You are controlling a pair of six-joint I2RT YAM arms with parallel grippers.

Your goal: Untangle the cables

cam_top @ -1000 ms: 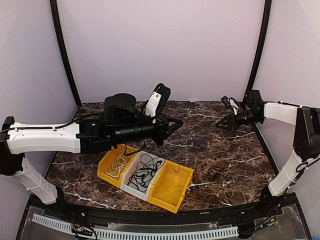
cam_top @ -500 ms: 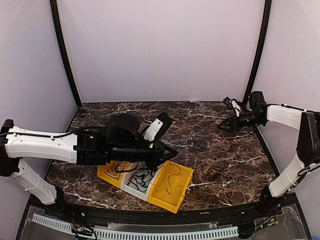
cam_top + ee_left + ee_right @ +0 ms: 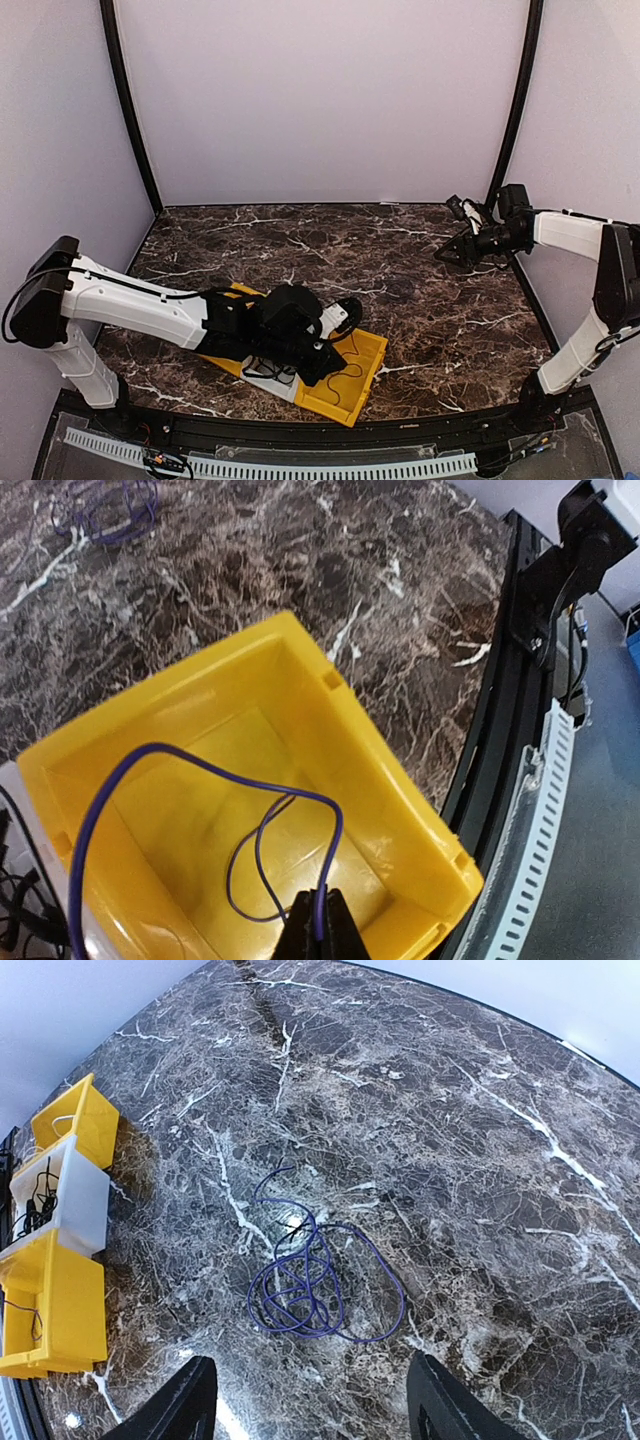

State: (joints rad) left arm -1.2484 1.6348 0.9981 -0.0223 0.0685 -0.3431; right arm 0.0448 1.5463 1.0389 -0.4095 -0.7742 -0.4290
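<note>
Left pincer point(image 3: 318, 925) on thin purple cable point(image 3: 150, 747)

Thin purple cable point(image 3: 215, 769): arcs up and over into the end yellow bin point(image 3: 370, 770), one loop on the bin floor, the near end pinched in the left gripper point(image 3: 320, 925). Purple coil point(image 3: 305, 1285): several loose overlapping loops, flat on the marble table point(image 3: 480, 1110), well apart from the bins. Black cables point(image 3: 38, 1195): a tangled clump in the white bin point(image 3: 85, 1210), probably several, too small to count.
</note>
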